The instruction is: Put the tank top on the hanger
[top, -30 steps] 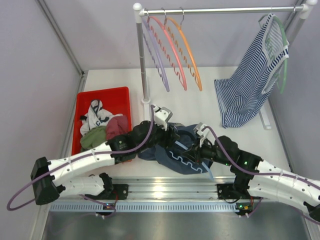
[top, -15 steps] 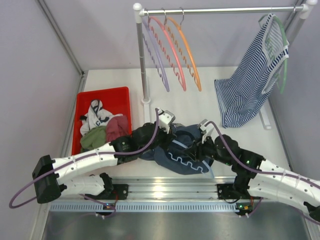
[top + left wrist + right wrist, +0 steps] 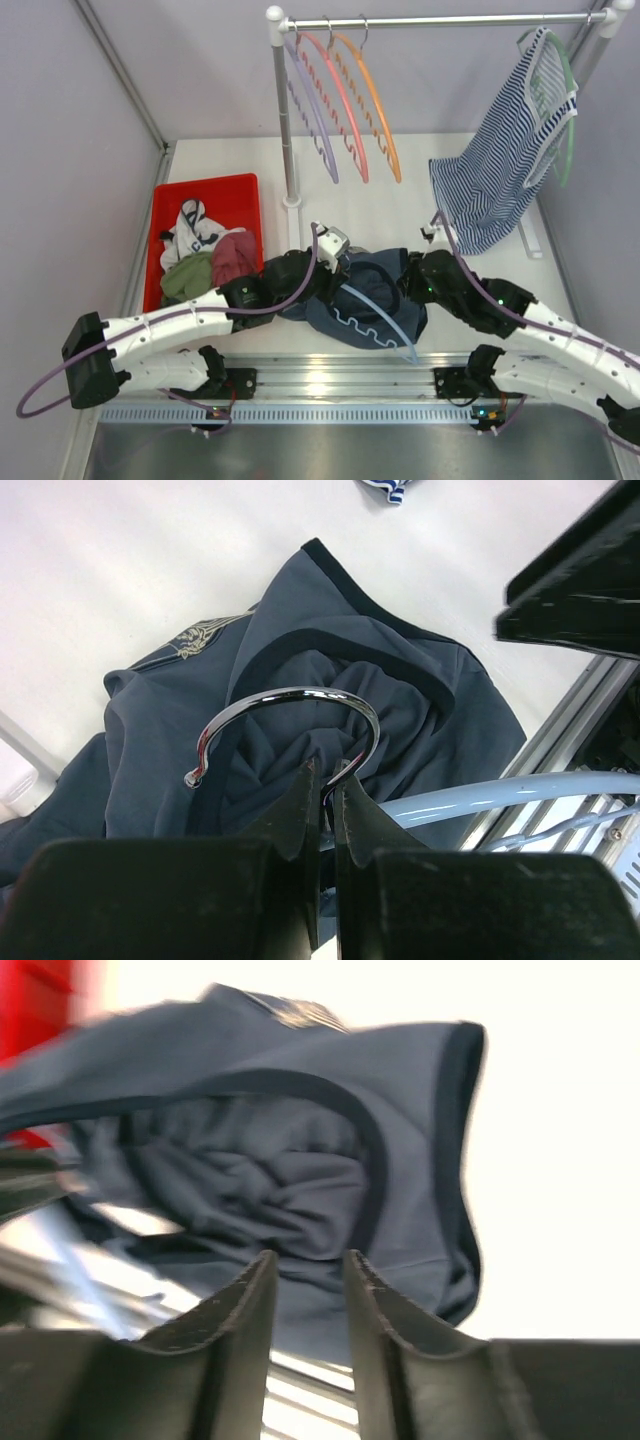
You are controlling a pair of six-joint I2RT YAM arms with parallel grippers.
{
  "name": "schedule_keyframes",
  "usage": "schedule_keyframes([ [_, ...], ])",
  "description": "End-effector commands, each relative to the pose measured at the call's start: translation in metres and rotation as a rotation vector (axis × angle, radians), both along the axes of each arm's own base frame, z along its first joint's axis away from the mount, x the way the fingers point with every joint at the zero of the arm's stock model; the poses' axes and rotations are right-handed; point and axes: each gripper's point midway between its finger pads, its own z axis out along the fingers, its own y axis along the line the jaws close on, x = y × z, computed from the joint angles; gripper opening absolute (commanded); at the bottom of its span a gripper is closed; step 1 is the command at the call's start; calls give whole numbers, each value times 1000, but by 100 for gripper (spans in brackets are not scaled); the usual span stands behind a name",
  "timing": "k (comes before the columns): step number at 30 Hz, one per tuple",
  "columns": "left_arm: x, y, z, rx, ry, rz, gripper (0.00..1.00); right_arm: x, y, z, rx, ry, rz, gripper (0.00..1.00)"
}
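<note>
The tank top [image 3: 372, 283], slate-blue with darker navy trim, is seen crumpled on the table [image 3: 400, 205] near its front edge. The light-blue hanger [image 3: 396, 336] is held in the air above it, its hook [image 3: 290, 696] pinched by the left gripper [image 3: 325, 780]. The right gripper [image 3: 307, 1260] is moving, parted and empty, at the cloth's right edge.

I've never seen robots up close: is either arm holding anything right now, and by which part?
The left gripper is shut on the light-blue hanger, pinching the base of its metal hook. The right gripper, jaws apart, holds nothing.
</note>
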Motion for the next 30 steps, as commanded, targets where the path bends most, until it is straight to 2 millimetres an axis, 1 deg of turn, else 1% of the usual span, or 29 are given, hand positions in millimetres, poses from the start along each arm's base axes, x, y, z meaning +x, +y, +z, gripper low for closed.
schedule_keyframes([
  [1, 3, -6, 31, -80, -76, -12, 0, 10, -5, -20, -61, 81, -42, 31],
  [5, 1, -7, 31, -81, -74, -16, 0, 19, -5, -43, -57, 147, -31, 27],
  [6, 1, -7, 32, -83, -75, -16, 0, 18, -6, -51, -64, 164, -27, 27],
  [8, 0, -7, 31, -78, -71, -17, 0, 17, -1, -57, -59, 180, 1, 27],
  [9, 0, -7, 31, -77, -72, -18, 0, 15, -1, -65, -66, 195, 6, 27],
  [11, 0, -7, 31, -75, -70, -19, 0, 16, 1, -71, -64, 197, 12, 29],
  [16, -1, -10, 29, -71, -63, -26, 0, 15, 7, -92, -73, 233, 27, 30],
  [21, 0, -10, 30, -72, -66, -25, 0, 18, 9, -104, -80, 244, 24, 30],
  [22, 0, -10, 30, -73, -67, -25, 0, 18, 9, -105, -79, 247, 22, 25],
  [24, 1, -10, 32, -74, -71, -21, 0, 17, 6, -107, -85, 251, 17, 20],
  [25, 1, -9, 33, -75, -75, -19, 0, 17, 4, -107, -90, 249, 5, 11],
  [27, 3, -7, 36, -80, -85, -5, 0, 14, -2, -104, -91, 245, -10, 4],
  [30, 8, -4, 40, -89, -99, 25, 0, 10, -12, -98, -84, 228, -37, 0],
])
